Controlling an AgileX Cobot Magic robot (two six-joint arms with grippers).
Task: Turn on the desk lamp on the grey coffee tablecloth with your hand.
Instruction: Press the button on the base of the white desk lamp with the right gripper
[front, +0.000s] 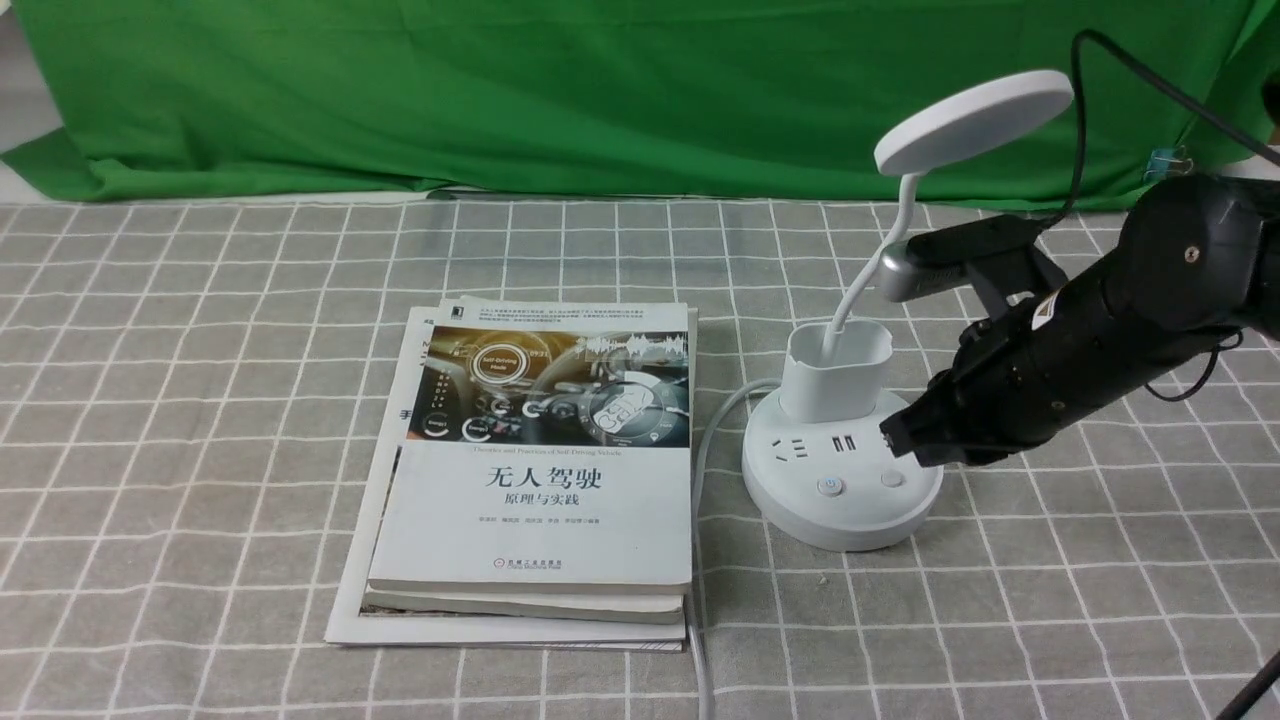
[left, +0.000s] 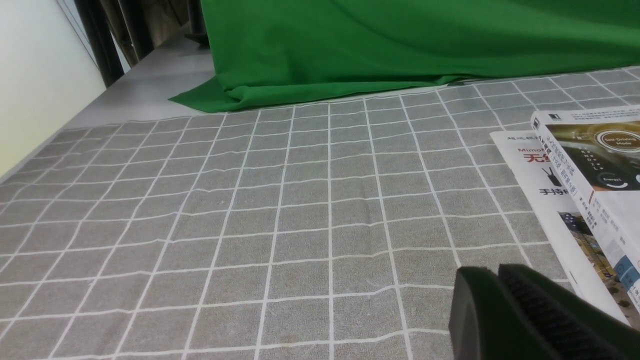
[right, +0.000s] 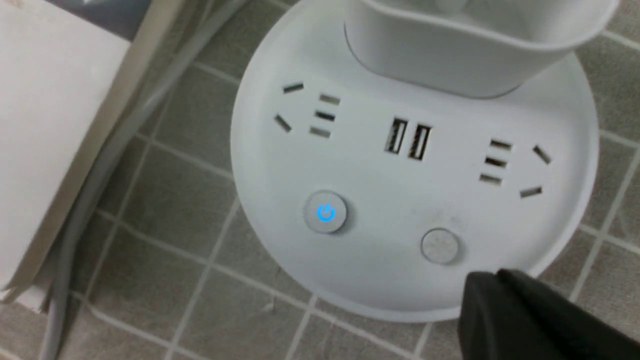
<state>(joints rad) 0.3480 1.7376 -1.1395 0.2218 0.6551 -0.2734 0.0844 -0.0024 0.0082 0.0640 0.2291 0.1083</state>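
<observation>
Above the lamp's base (front: 838, 505), its bendy neck (front: 862, 290) leans rightward; right claw (front: 905, 447) closed.

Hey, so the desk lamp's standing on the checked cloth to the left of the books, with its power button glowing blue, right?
Not quite: the front view shows the desk lamp to the right of the books.
</observation>
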